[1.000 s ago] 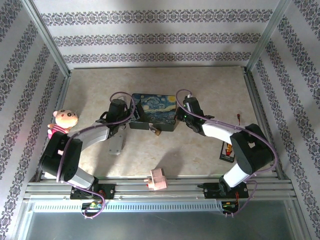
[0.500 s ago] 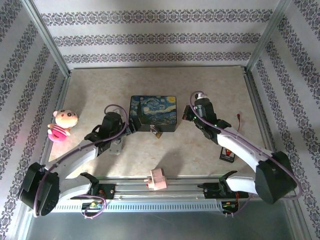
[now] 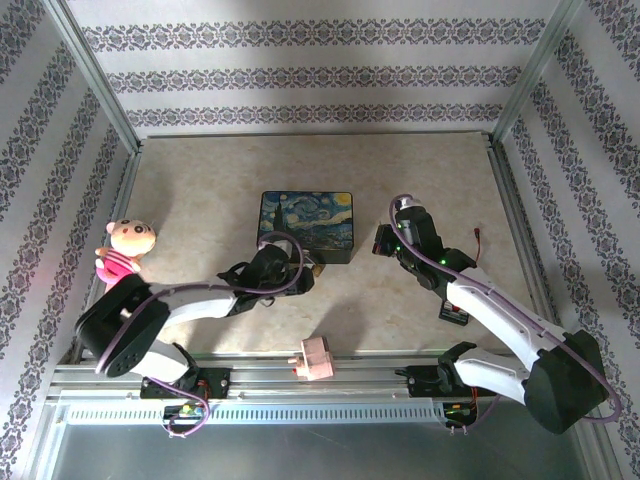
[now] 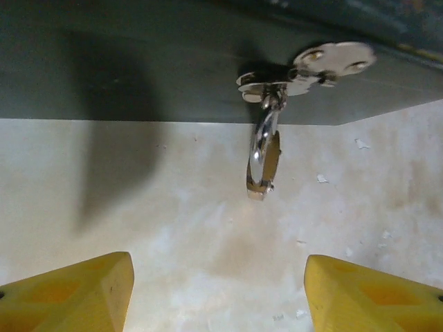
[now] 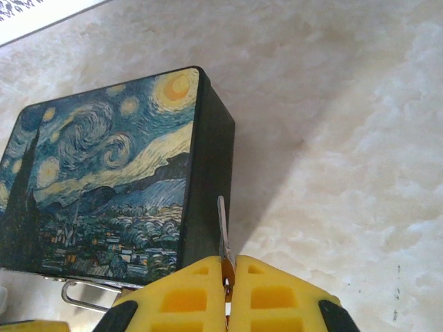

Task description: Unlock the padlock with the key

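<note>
I see bright, even light, soft shadows on the counter point(image 3: 190, 180), and a blurry left-wrist close-up, the padlock point(image 4: 264, 158) glinting.

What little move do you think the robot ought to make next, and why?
Probably ease the left claw forward and close it on the padlock. It hangs from the tin's latch just ahead of the open claw, ungripped, while the right claw is shut on the key and would need the padlock steady.
</note>
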### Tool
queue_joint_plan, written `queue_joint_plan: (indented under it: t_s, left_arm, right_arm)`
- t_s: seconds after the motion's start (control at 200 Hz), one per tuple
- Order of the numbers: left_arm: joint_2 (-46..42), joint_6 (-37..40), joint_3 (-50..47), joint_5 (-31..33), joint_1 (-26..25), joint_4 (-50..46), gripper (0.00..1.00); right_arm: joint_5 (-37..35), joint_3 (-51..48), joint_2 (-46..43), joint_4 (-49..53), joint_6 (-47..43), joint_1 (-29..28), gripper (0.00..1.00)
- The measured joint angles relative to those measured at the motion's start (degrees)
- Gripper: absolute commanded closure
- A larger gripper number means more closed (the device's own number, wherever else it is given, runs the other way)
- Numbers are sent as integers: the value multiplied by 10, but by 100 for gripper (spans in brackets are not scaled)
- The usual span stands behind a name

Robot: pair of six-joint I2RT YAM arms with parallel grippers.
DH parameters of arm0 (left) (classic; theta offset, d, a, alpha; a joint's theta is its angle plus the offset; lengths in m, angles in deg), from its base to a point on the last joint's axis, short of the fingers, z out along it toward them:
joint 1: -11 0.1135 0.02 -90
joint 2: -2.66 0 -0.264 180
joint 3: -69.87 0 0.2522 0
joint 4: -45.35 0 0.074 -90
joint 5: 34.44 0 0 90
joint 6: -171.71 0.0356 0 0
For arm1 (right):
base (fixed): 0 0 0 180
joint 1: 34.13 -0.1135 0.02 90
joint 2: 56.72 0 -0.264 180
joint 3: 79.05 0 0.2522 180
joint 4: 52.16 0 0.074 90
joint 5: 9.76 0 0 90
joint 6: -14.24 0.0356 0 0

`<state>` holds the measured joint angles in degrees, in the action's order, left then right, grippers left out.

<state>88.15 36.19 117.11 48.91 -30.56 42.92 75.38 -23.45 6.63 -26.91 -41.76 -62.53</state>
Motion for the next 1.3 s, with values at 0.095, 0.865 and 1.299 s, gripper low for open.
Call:
queue_joint_plan:
  t_s: [0.095,0.865,1.299]
  left_arm:
    - [38,15,36,-3,0,3,37]
    - [166,100,145,-33,8,33,45]
    - [155,82,95,-53,13,85,55]
  right_arm:
    - [0,0,0,5,-3,0,100]
    - [30,-10,-1,0,-14,13,100]
    - [52,-48,-33,-15,3,24,100]
